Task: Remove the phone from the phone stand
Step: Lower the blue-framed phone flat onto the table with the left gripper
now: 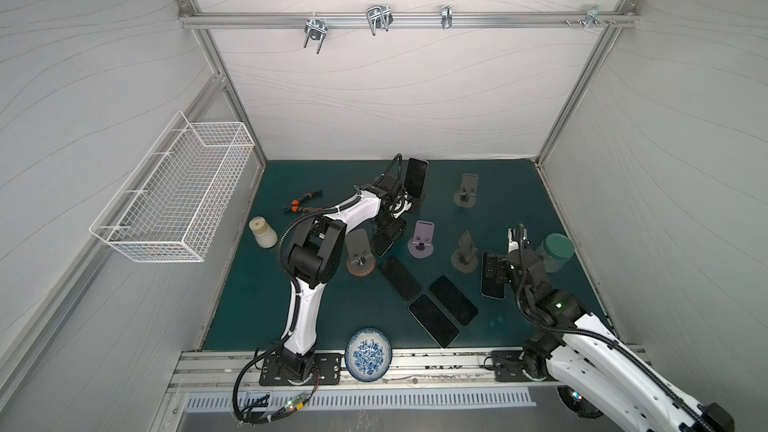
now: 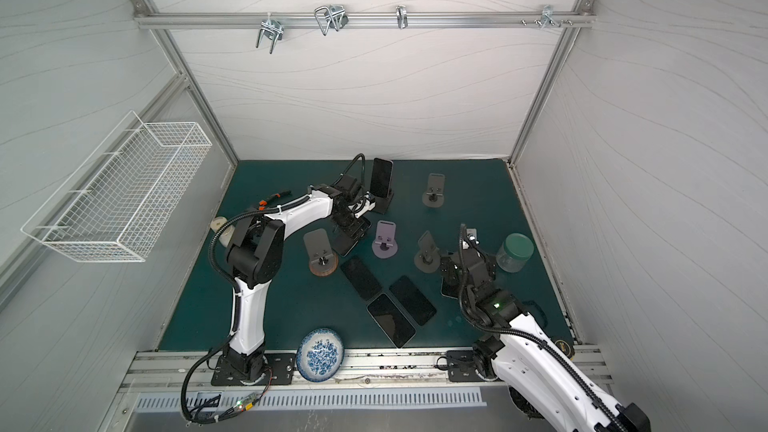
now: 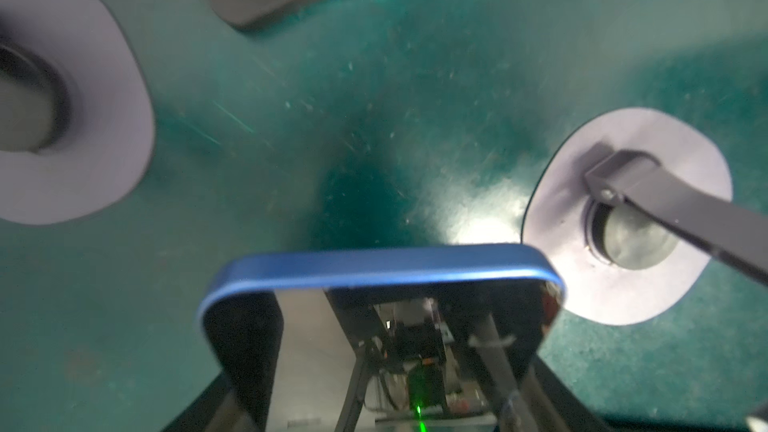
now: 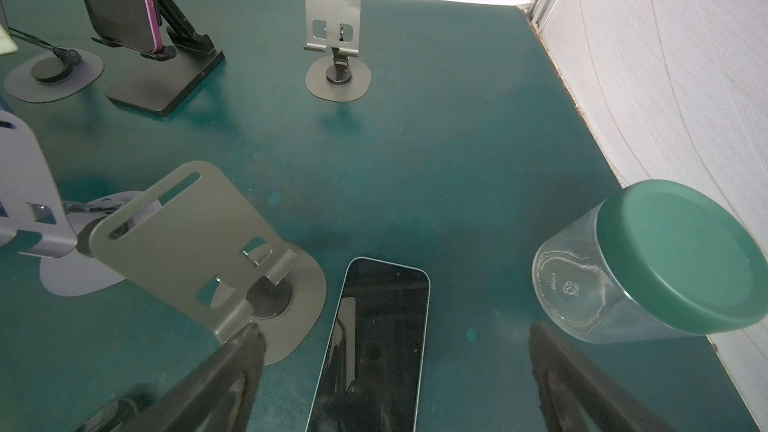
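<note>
1. Your left tool (image 1: 389, 229) is clamped on the blue-edged phone (image 3: 382, 268). It grips the phone across its width, with the screen facing the wrist camera.
2. In both top views that phone sits under the tool, between the grey stand with the brown base (image 1: 360, 253) and the purple stand (image 1: 423, 238). It is just beside the former. You cannot tell whether its lower end touches the surface (image 1: 249, 305).
3. Your right tool (image 4: 397, 334) stands wide open and holds nothing. It hovers over a second phone (image 4: 374, 367), which lies flat and screen up between a tilted grey stand (image 4: 199, 251) and the green-lidded jar (image 4: 648, 268).
4. At the rear, a purple-edged phone (image 1: 416, 177) stands upright in the black stand (image 1: 415, 203).
</note>
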